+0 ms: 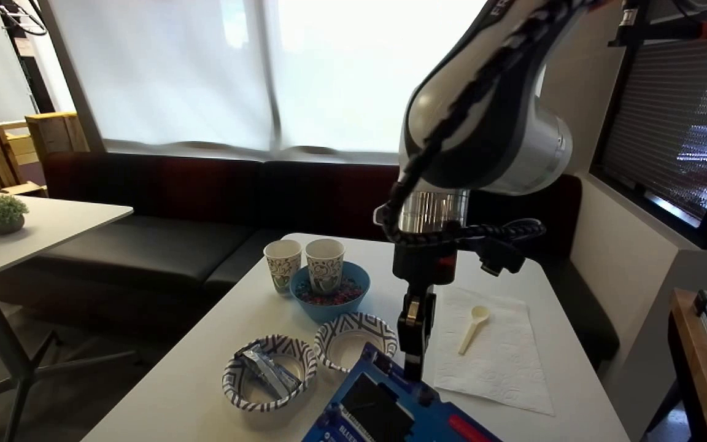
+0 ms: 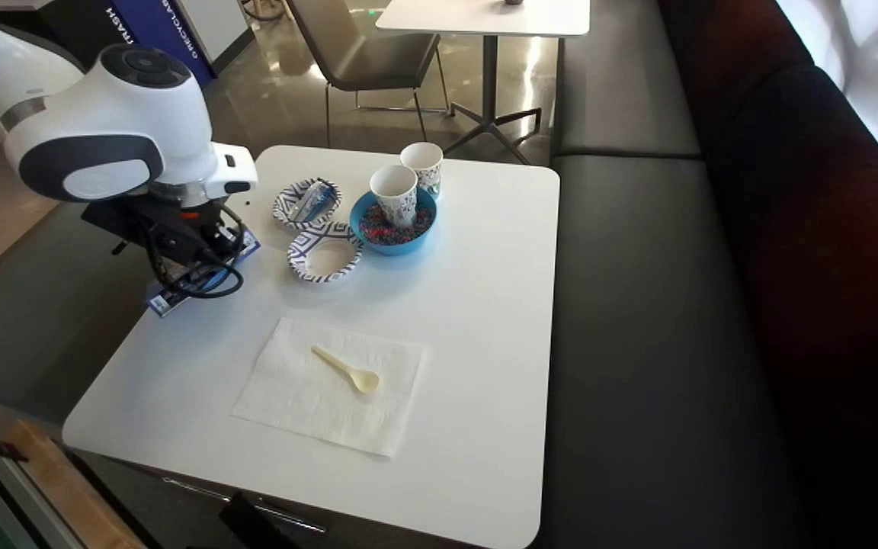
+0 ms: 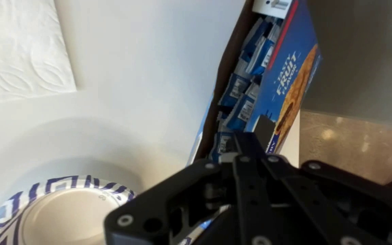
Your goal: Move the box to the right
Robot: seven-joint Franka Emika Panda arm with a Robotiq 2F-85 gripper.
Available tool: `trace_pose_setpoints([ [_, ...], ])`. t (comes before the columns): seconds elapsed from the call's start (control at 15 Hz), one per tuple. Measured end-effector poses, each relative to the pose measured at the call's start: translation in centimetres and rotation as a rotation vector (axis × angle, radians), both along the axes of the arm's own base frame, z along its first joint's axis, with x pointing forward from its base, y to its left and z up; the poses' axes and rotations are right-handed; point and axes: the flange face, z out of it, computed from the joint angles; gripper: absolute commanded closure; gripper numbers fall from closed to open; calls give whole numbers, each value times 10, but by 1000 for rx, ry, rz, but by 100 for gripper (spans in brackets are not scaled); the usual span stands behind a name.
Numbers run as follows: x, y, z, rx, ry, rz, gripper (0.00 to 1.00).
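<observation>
In the wrist view, the fingers [image 3: 265, 128] are gripping one wall of the blue box [image 3: 288, 78], one finger inside and one outside. Through the open side of the box, small wrapped packets [image 3: 238, 87] are visible. In an exterior view, the box is at the left edge of the counter [image 2: 477, 381], left of the near patterned bowl [image 2: 299, 258]; whether it touches the counter, I cannot tell. The white napkin [image 2: 309, 396] with the pale spoon [image 2: 347, 369] lies nearer, to the right.
</observation>
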Motion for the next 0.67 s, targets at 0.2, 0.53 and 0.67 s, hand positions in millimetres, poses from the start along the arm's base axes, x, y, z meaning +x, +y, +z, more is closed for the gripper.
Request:
trace_pose_setpoints([
  [0.2, -4, 6, 14, -122, 30, 56, 100],
  [0.53, -9, 18, 42, -258, 40, 102, 99],
  [0.67, -10, 21, 47, -263, 33, 110, 99],
])
